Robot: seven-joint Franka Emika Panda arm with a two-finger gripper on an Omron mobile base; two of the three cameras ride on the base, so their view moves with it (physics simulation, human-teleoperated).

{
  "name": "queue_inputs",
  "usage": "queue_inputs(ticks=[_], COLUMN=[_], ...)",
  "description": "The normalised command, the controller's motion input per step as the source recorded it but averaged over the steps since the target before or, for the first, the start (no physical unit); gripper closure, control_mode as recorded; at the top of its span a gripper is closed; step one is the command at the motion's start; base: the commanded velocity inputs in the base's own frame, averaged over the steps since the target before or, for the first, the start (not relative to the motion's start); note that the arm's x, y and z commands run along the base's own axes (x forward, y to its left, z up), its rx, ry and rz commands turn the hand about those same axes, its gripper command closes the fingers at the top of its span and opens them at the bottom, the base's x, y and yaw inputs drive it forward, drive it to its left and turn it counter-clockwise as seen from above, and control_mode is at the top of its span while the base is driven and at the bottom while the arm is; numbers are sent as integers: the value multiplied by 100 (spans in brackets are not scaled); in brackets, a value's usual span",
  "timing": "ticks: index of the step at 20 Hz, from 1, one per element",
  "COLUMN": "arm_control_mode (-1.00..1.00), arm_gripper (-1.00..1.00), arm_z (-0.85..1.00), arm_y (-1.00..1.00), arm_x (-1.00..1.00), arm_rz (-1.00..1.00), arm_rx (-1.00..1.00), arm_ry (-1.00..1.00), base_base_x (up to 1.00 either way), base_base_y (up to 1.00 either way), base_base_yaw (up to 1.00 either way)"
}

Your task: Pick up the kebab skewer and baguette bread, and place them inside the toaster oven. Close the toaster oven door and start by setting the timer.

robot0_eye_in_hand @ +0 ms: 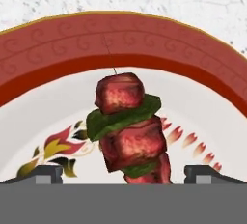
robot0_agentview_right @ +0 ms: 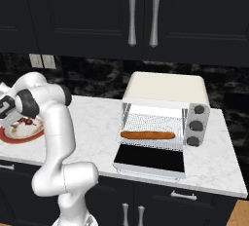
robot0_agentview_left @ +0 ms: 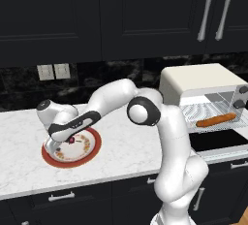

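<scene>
The kebab skewer point(robot0_eye_in_hand: 129, 131), red meat chunks with green slices, lies on a red-rimmed plate point(robot0_eye_in_hand: 48, 49). My gripper point(robot0_eye_in_hand: 125, 172) hangs low over it, open, one fingertip point(robot0_eye_in_hand: 47, 172) on either side and neither touching it. From the base I see the hand point(robot0_agentview_left: 62, 133) bent down over the plate point(robot0_agentview_left: 94, 146) and the skewer point(robot0_agentview_left: 72, 140). The baguette bread point(robot0_agentview_left: 216, 120) point(robot0_agentview_right: 147, 135) rests on the wire rack inside the toaster oven point(robot0_agentview_left: 198, 78) point(robot0_agentview_right: 165, 88). The toaster oven door point(robot0_agentview_right: 151, 158) point(robot0_agentview_left: 218, 141) hangs open, folded down flat.
The plate point(robot0_agentview_right: 9, 135) sits at the left of the white marble counter point(robot0_agentview_left: 126, 156), the oven at its right. Three knobs point(robot0_agentview_right: 196, 125) line the oven's right front. Dark cabinets with silver handles point(robot0_agentview_right: 143, 14) hang above. Wall sockets point(robot0_agentview_left: 53, 71) sit on the backsplash.
</scene>
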Motion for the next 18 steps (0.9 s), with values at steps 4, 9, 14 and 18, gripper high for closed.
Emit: queue_inputs(ticks=[4,9,14,18], arm_control_mode=[-100,-100,-100,-100], arm_gripper=[100,100,100,100], arm_z=[-29,-38,-40,-34], arm_y=[0,-17,-38,-47], arm_x=[0,0,0,0], arm_rz=[0,0,0,0], arm_rx=[0,0,0,0], arm_ry=[0,0,0,0], base_base_x=[0,0,0,0], base_base_y=[0,0,0,0], base_base_yaw=[0,0,0,0])
